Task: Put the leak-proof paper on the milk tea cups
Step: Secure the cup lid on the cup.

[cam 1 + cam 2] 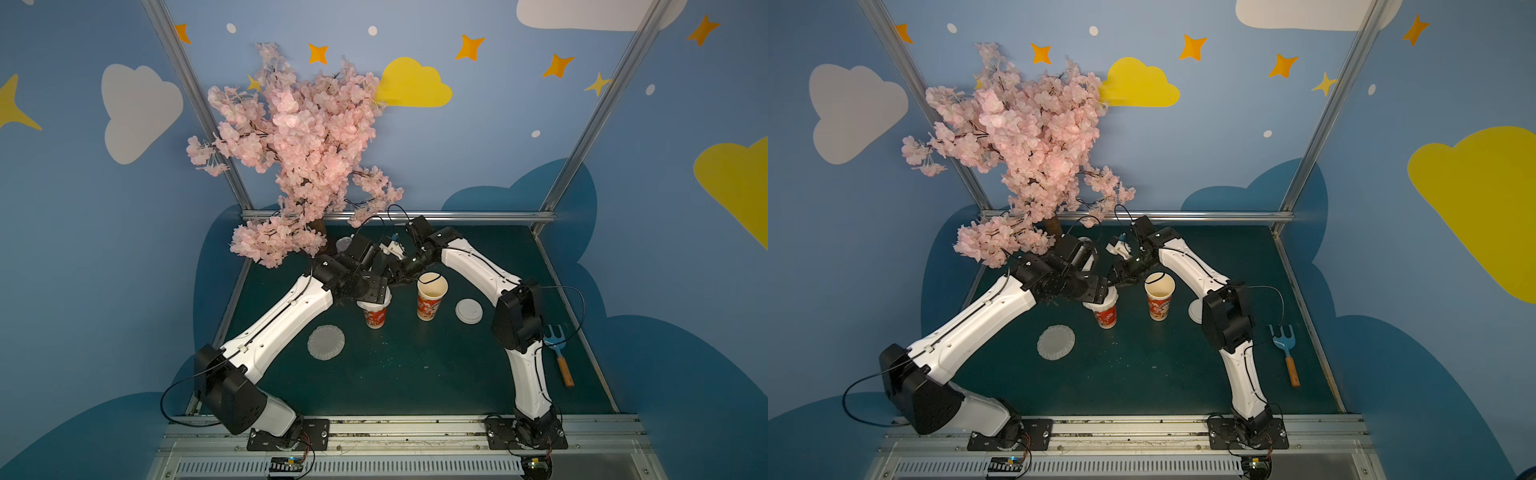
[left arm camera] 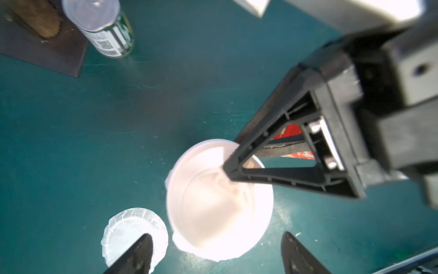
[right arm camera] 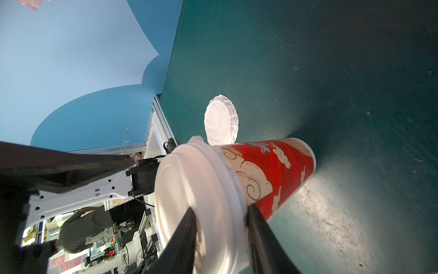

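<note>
While the right pincer [image 3: 221,207] is clamped on the rim of a white lid [image 3: 184,185], one finger lying across the lid's top and the other tucked under the rim against the cup wall, the left pincer [image 2: 216,234] hangs above the same lid with its fingers [image 2: 142,251] spread wide apart. That lid sits on the lidded milk tea cup [image 3: 279,170], red and white printed, upright on the green tabletop [image 1: 415,374]. A crinkled white edge [image 3: 198,140] pokes out under the lid's rim; whether it is a sheet of paper I cannot tell. Just beside it, on the right arm's side, the open milk tea cup [image 1: 430,305] stands upright, its cream inside showing. One leak-proof paper [image 1: 326,341] lies flat on the tabletop near the lidded cup, beside the left forearm, touching neither cup. A second white lid [image 1: 468,311] lies flat past the open cup, close to the right elbow. Farther out, a tin can [image 2: 106,30] stands by the foot of a pink blossom tree [image 1: 299,137] at the back left. A blue fork [image 1: 557,345] with a wooden handle lies near the right edge.
</note>
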Motion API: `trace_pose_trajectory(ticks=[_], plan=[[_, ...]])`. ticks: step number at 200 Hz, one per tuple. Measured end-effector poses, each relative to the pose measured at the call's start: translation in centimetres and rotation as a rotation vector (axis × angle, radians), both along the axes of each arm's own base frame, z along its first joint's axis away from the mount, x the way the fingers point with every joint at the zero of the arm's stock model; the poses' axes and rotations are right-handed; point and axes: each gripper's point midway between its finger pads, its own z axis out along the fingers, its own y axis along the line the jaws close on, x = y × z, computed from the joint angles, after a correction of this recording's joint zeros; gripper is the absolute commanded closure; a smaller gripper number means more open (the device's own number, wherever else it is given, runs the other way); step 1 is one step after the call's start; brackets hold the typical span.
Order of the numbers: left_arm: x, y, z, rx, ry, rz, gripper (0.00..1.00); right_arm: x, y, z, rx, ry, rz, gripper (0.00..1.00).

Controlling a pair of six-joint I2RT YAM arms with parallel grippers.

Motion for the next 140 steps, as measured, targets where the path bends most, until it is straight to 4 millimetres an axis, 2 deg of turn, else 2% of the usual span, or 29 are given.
trace_pose_trajectory(ticks=[26, 41, 55, 88, 140], plan=[[-0.5, 1.5, 0.3, -0.095, 0.013, 0.074, 0.24, 0.0, 0.0, 0.0, -0.001, 0.0, 0.0, 0.64], [-0.9, 2.1, -0.6, -0.157, 0.052, 0.119, 0.3, 0.0, 0.0, 0.0, -0.001, 0.0, 0.0, 0.64], [-1.1, 2.4, -1.8, -0.218, 0.096, 0.156, 0.31, 0.0, 0.0, 0.0, -0.001, 0.0, 0.0, 0.64], [-1.6, 1.8, -4.1, -0.357, 0.194, 0.206, 0.32, 0.0, 0.0, 0.0, -0.001, 0.0, 0.0, 0.64], [-0.9, 0.7, -3.7, -0.531, 0.223, 0.217, 0.32, 0.0, 0.0, 0.0, -0.001, -0.001, 0.0, 0.64]])
